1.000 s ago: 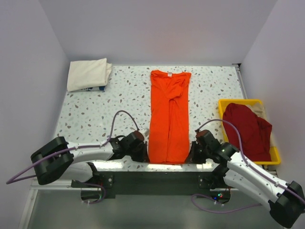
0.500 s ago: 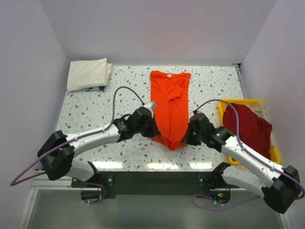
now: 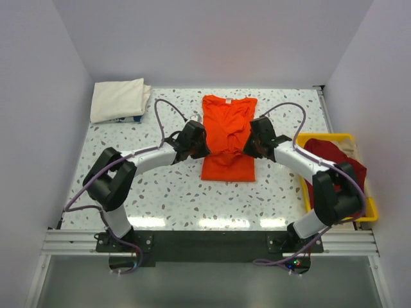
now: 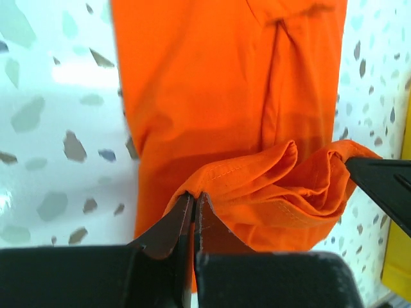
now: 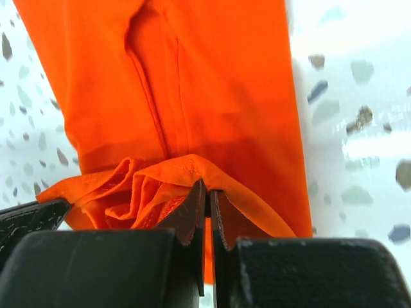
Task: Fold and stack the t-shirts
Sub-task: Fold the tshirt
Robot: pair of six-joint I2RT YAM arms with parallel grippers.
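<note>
The left gripper (image 4: 192, 197) and right gripper (image 5: 207, 194) were each clamped tight on the hem of the orange t-shirt (image 3: 228, 165), which lay doubled over at the centre of the speckled white table (image 3: 160, 189), enclosed by plain pale walls (image 3: 192, 38).

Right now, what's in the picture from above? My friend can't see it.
The left gripper and right gripper pinch the hem of an orange t-shirt folded over itself on a speckled table. A cream shirt lies far left; a dark red shirt fills a yellow tray, right.
</note>
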